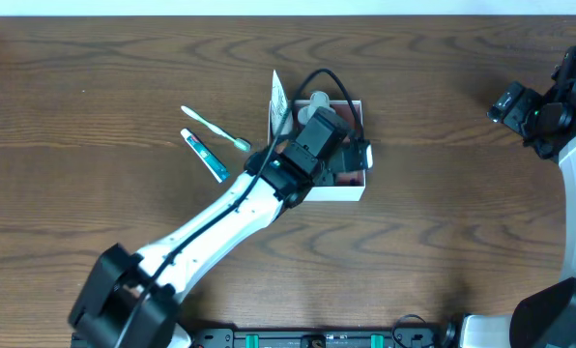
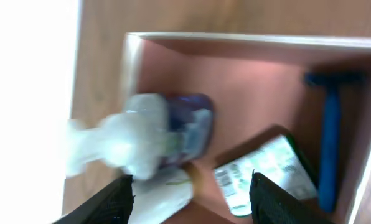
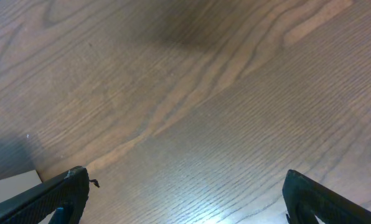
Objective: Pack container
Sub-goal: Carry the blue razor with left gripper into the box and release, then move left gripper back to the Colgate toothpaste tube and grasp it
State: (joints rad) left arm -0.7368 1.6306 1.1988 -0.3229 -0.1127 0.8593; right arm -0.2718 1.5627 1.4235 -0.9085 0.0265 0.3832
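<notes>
My left tool [image 2: 192, 180] hangs open over the pump bottle [image 2: 167, 134] standing inside the container [image 1: 338, 194] at the middle of the bench [image 1: 443, 251], so I should rise straight up clear of its walls before swinging toward the toothbrush [image 1: 214, 128] at its nine o'clock.

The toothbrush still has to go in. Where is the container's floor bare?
The container has bare floor along the wall at the top of the left wrist view, between the pump bottle and the blue razor. Lower down it is crowded: bottle and labelled packet nearly meet.
</notes>
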